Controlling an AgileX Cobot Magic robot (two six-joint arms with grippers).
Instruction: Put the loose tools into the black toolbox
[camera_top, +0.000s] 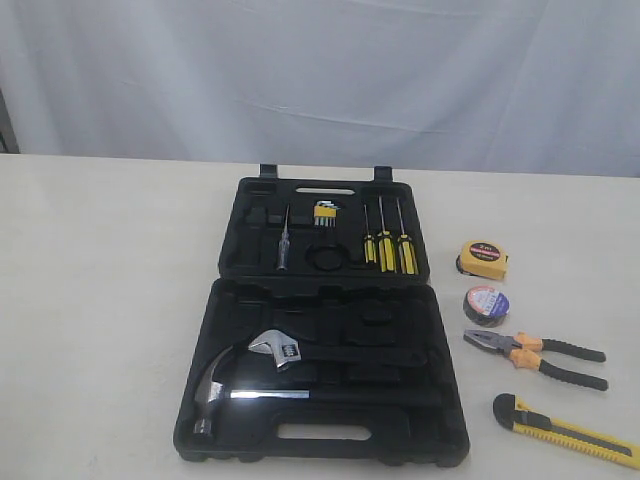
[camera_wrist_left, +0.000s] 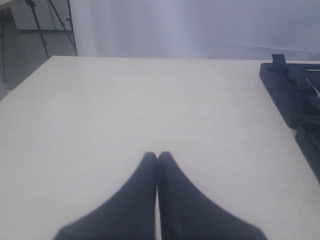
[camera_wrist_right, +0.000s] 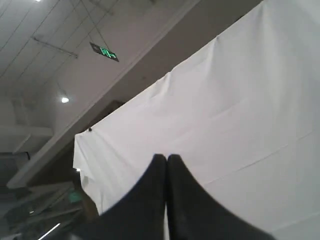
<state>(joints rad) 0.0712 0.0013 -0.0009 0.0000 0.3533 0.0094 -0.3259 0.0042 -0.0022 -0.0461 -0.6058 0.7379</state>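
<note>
- Four loose tools lie on the desk (camera_top: 100, 300) at three o'clock of the black toolbox (camera_top: 330, 455): tape measure (camera_top: 483, 259), tape roll (camera_top: 486, 304), pliers (camera_top: 535, 357), utility knife (camera_top: 565, 430).
- Left tool (camera_wrist_left: 157, 156) hovers over the desk, tips together, holding nothing.
- Right tool (camera_wrist_right: 166, 157) tilts up toward white curtain (camera_wrist_right: 240, 100), tips together, empty.

The left fingers (camera_wrist_left: 140, 205) show as a dark blur, their bases cut off by the picture's edge. Ahead of them and off to one side, only a corner of the black toolbox (camera_wrist_left: 287, 92) shows. The right fingers (camera_wrist_right: 142, 210) are blurred likewise, and the green sign (camera_wrist_right: 104, 51) far beyond them is unreadable. The yellow-black utility knife (camera_top: 565, 428) runs off the exterior view's edge.
</note>
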